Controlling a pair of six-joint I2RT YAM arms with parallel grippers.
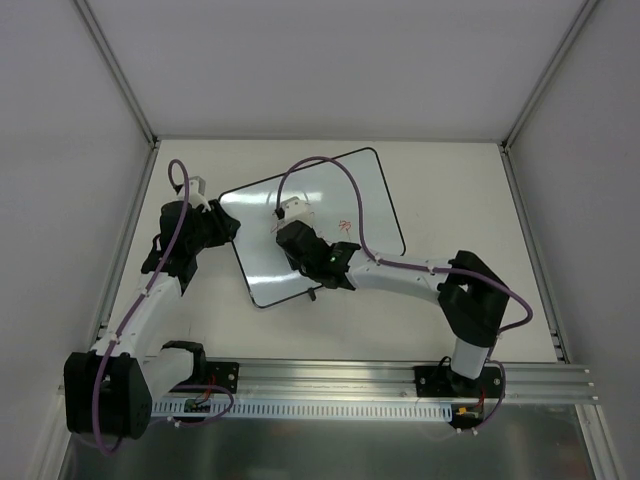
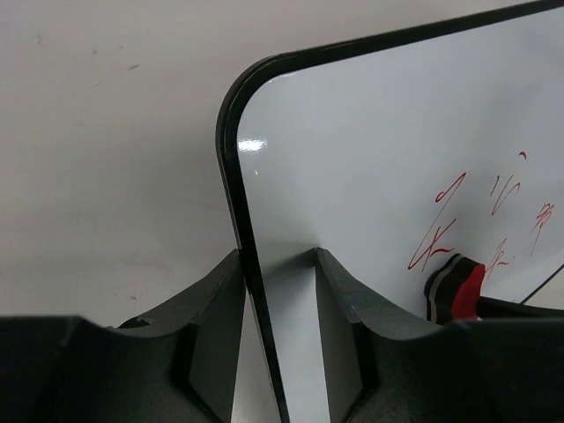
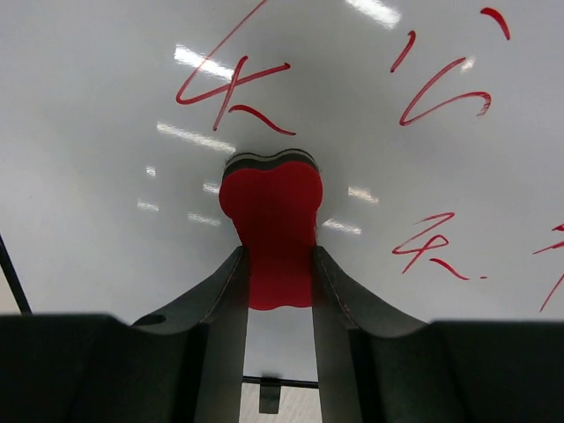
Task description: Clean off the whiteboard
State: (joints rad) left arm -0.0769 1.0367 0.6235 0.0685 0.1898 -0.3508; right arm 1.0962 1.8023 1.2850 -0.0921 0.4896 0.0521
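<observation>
The whiteboard (image 1: 378, 195) lies askew on the table, glossy white with a black rim. Red scribbles (image 1: 345, 224) sit near its middle and also show in the left wrist view (image 2: 441, 229) and the right wrist view (image 3: 233, 84). My left gripper (image 1: 228, 222) is shut on the board's left corner, one finger behind the rim (image 2: 231, 176), the other on the face (image 2: 370, 150). My right gripper (image 1: 312, 240) is shut on a red eraser block (image 3: 271, 211) pressed against the board just below the scribbles. The eraser also shows in the left wrist view (image 2: 458, 286).
The white table (image 1: 460, 200) is boxed in by white walls at the left, the back and the right. An aluminium rail (image 1: 330, 375) runs along the near edge. A small black clip (image 3: 269, 397) sits on the board's near edge in front of my right gripper.
</observation>
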